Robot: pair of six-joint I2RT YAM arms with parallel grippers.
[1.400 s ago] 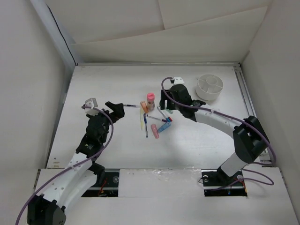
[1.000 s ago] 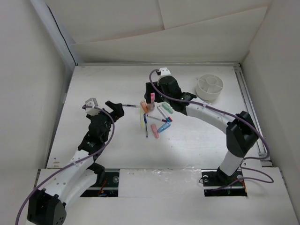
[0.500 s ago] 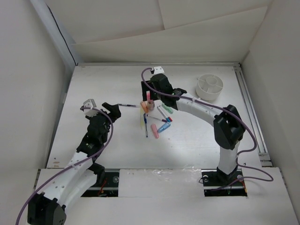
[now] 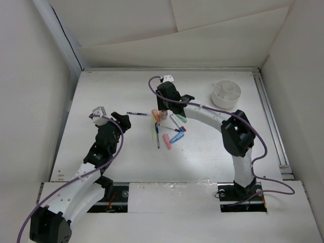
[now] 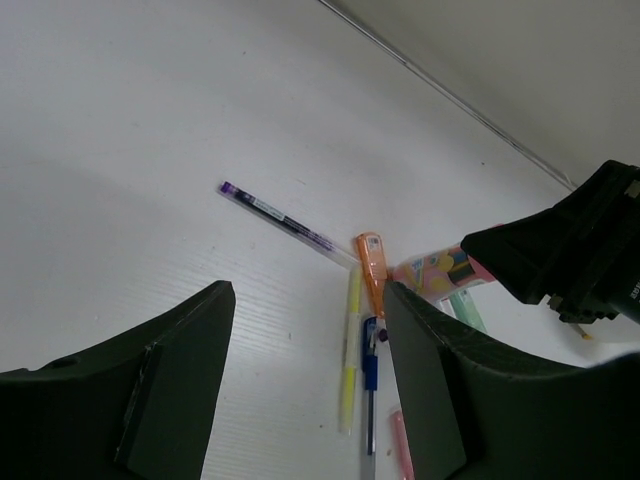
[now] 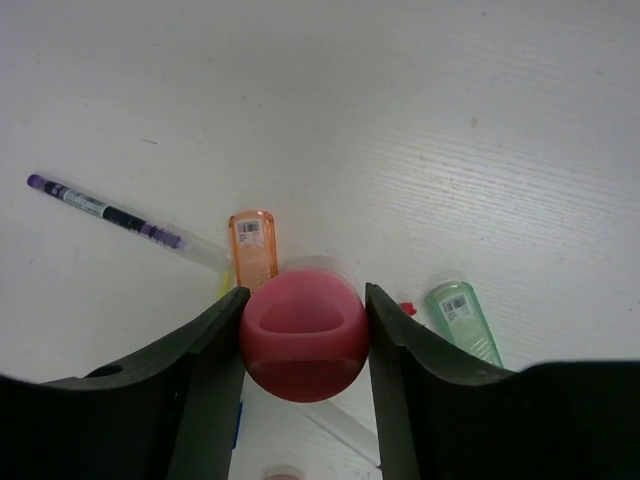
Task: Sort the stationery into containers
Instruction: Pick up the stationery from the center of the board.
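White plastic is being shown by the round tub (image 4: 226,94), which is standing on the table (image 4: 101,91) well apart from the right hand (image 4: 162,104), off to that hand's right. Inside it only the inner dividers and the pale floor of the compartments are being made out.

The glue stick (image 6: 303,345) is being gripped by the right hand. Its two fingers (image 6: 200,390) are being pressed against either side of the pink cap, which is being seen end-on in the right wrist view. Just ahead of the left finger an orange piece (image 6: 253,245) is lying flat, and a purple pen (image 6: 105,212) is lying farther to the left. A green piece (image 6: 462,318) is lying just beside the right finger.

The left hand (image 5: 305,330) is being held wide open. The purple pen is lying ahead of it, apart from both fingertips, while a yellow pen (image 5: 348,350) and a blue pen (image 5: 370,385) are lying ahead and to its right.

Compared with 1.4 s ago, the right hand has been brought leftward from a place nearer the tub and onto the glue stick, which was then standing free. The purple pen is still lying on the table just ahead of the left hand, which has barely been moved.
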